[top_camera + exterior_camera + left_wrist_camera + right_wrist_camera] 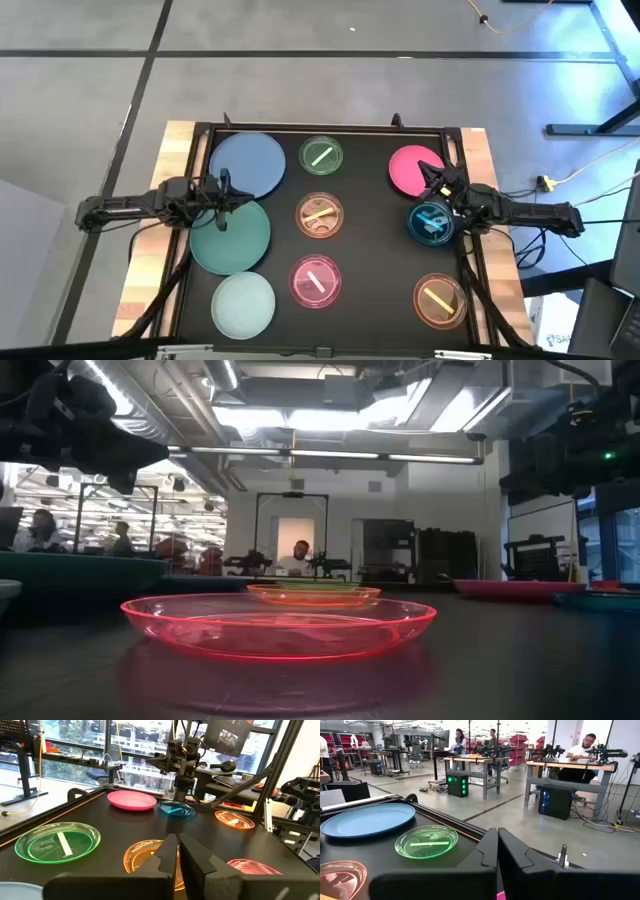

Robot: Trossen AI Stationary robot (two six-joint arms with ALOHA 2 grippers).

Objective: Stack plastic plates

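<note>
Nine plates lie flat on the black mat (370, 250). At the left are a large blue plate (247, 165), a teal plate (232, 238) and a pale mint plate (243, 303). In the middle are a green plate (321, 157), an orange plate (320, 217) and a translucent pink plate (316, 280). At the right are an opaque pink plate (415, 168), a small blue plate (431, 222) and another orange plate (440, 300). My left gripper (222, 195) is shut and empty above the seam between the blue and teal plates. My right gripper (432, 188) is shut and empty above the near edge of the opaque pink plate.
A raised black frame (330, 127) borders the mat, with wooden table edges (150, 270) outside it. In the low view the translucent pink plate (280, 622) lies nearest. People work at benches (570, 765) in the room beyond the table.
</note>
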